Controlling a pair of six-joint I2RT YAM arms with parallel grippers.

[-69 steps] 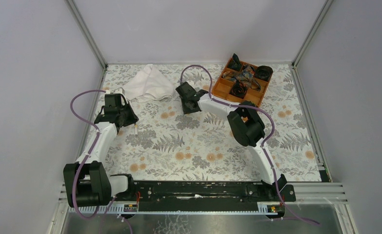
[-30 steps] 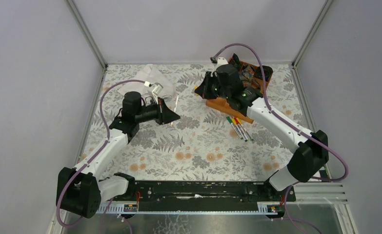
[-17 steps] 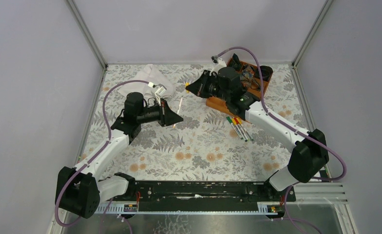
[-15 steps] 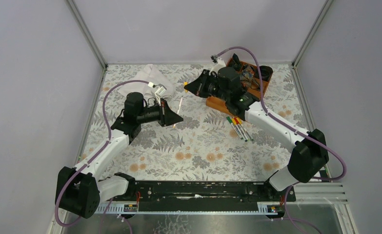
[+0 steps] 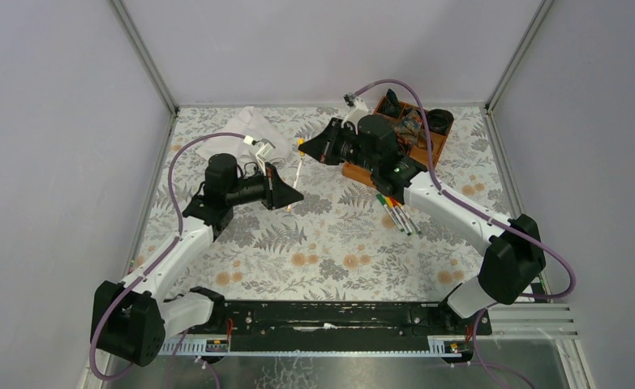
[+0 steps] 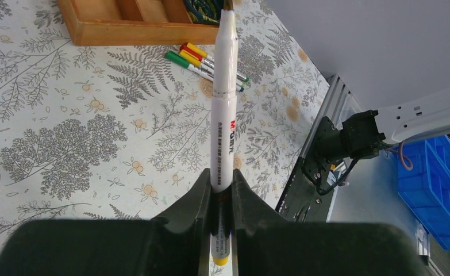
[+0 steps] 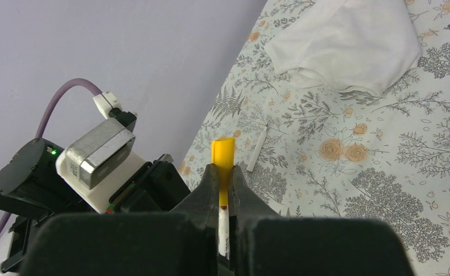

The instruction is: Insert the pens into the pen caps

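Within left hand (image 6: 222,185), white-barrelled pen (image 6: 225,109)

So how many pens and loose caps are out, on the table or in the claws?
capped pens lying by the tray: 4
uncapped pen in the left claw: 1
yellow cap in the right claw: 1
Total: 6

pen (image 6: 223,115), barrel print: ran lengthwise, seen in left wrist view
first character: red, read as "M"
following characters: dark capitals, too blurred to be read with confidence
second line of print: finer, set alongside the first, illegible
right wrist view: nothing legible noted
top external view: nothing legible noted
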